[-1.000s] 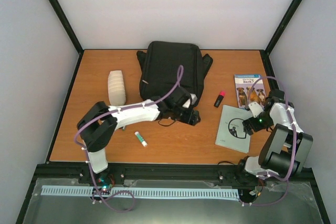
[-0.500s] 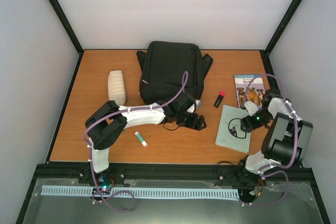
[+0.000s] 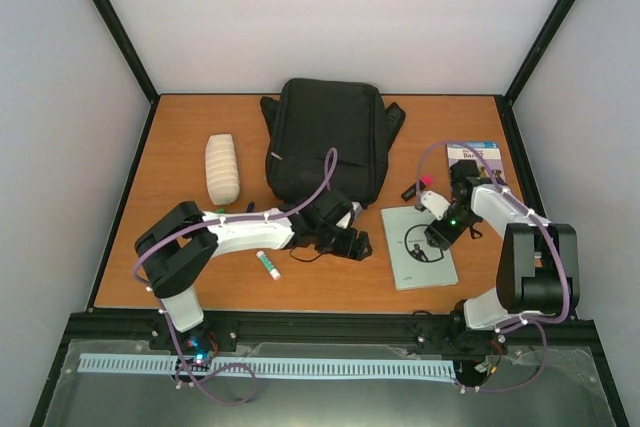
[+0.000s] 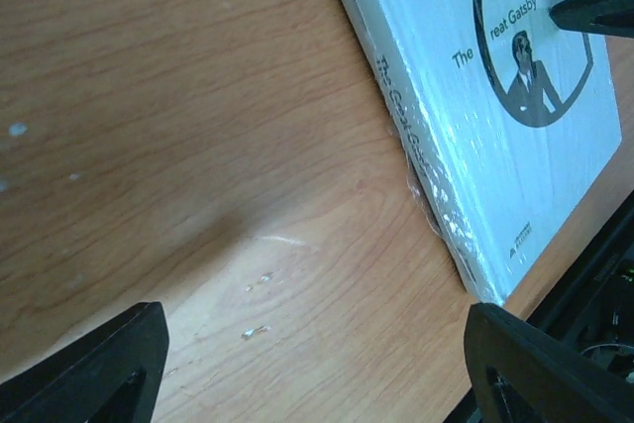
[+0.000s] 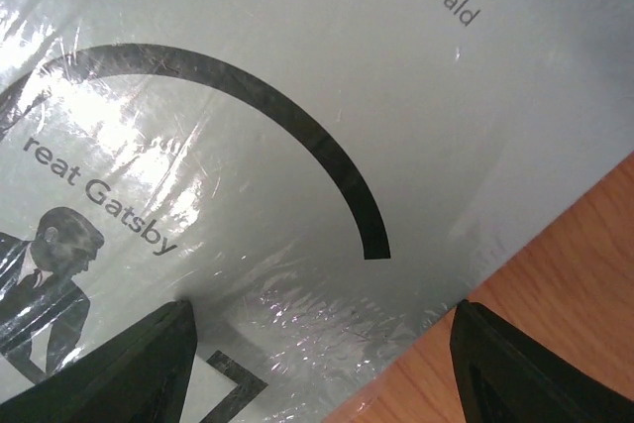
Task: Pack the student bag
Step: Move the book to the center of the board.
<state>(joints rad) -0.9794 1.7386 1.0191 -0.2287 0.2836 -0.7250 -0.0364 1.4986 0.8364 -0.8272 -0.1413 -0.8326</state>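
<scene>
Closest to me, a small white stick with a green end (image 3: pixel 268 264) lies by itself on the brown worktop (image 3: pixel 170 207). Just past it, the left arm reaches across to the right. The left tool (image 4: pixel 312 319) hangs low over bare wood. Its two fingers are spread wide, and nothing is between them. It is near the left edge of a grey book (image 3: pixel 420 247) but does not touch it. The grey book lies flat and is wrapped in shiny plastic. Its cover says Great Gatsby and shows a man inside a black ring. The right tool (image 5: pixel 322 314) is over this cover with its fingers also wide apart. It is not holding anything. I cannot tell if its tips touch the cover. A bit further back, a pink and black pen (image 3: pixel 415 188) lies beside the right arm. A book with dogs on it (image 3: pixel 478 159) peeks out behind that arm. On the left is a white ribbed roll (image 3: pixel 222 168). The student bag (image 3: pixel 325 137) lies flat at the back, in the middle, apart from both tools.
</scene>
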